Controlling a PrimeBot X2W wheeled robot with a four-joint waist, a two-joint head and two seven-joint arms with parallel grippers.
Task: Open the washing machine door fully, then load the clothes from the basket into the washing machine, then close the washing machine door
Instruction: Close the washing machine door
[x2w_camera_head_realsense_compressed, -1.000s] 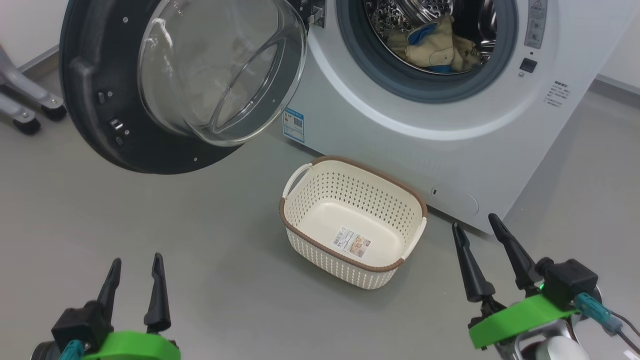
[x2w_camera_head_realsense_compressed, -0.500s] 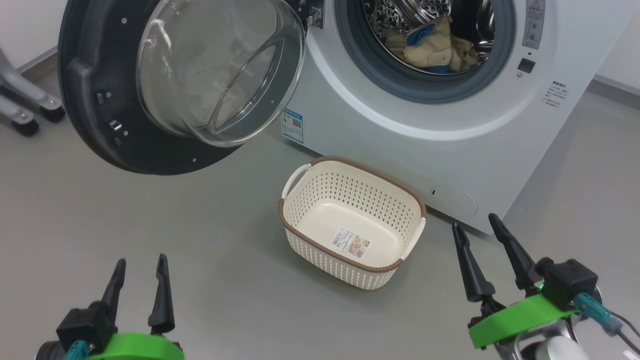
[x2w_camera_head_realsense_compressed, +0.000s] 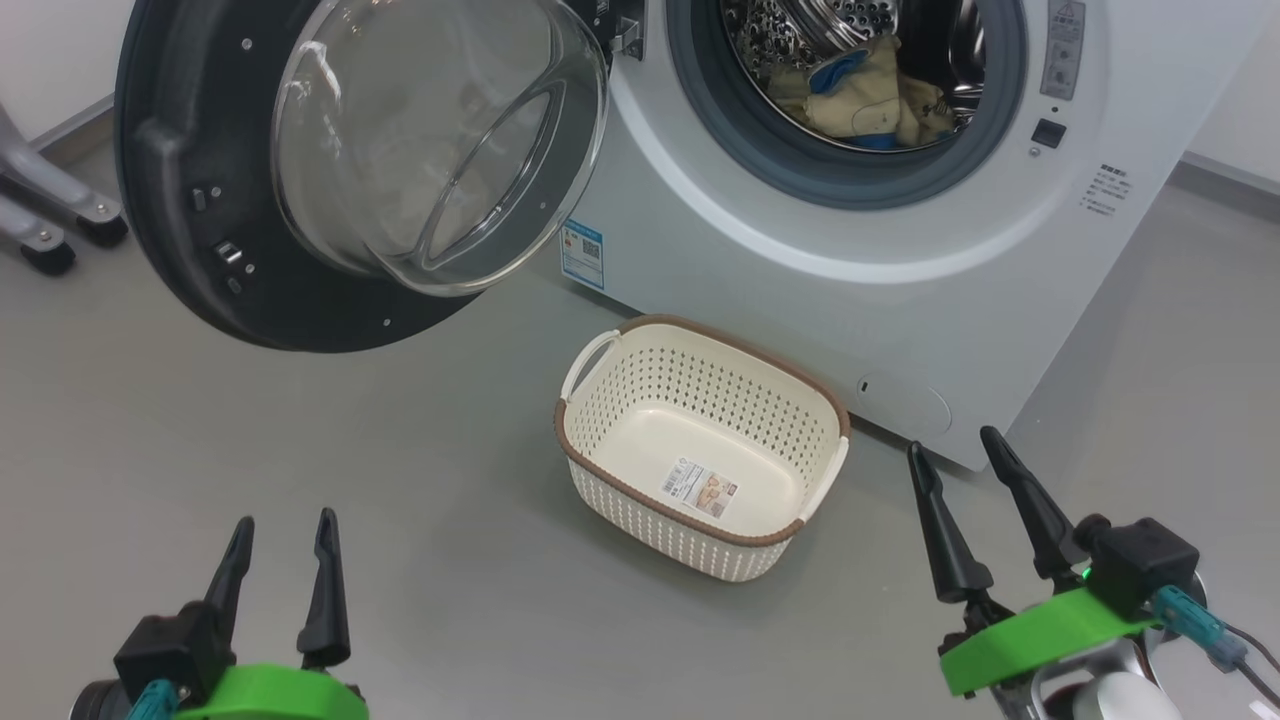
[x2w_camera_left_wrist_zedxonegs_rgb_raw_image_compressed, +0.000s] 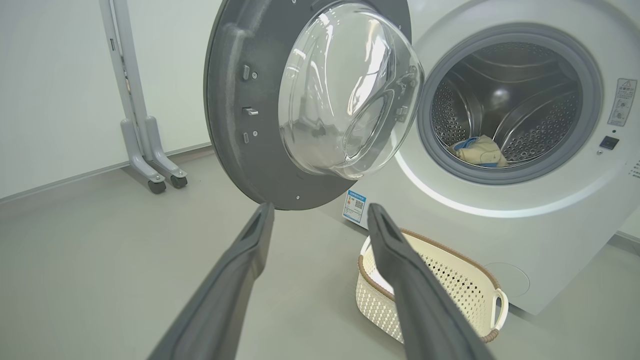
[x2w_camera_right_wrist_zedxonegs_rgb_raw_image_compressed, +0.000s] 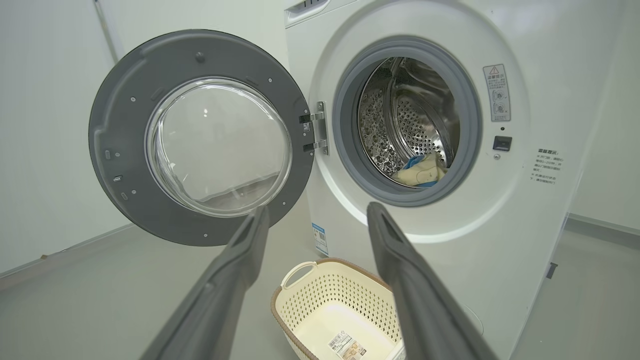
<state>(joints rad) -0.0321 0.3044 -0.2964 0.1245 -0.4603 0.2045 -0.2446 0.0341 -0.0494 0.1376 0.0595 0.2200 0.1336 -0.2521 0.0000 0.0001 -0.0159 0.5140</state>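
Observation:
The washing machine stands with its round black door swung wide to the left. Cream-yellow clothes with a blue patch lie in the steel drum. The cream basket sits on the floor in front of the machine, holding nothing but its label. My left gripper is open, low at the left, short of the door. My right gripper is open, just right of the basket.
Grey floor stretches around the basket. A grey wheeled stand is at the far left by the white wall. A blue sticker marks the machine's lower front.
My left gripper has edged slightly to the right; the head camera has shifted a little. The right gripper, door and basket have not moved.

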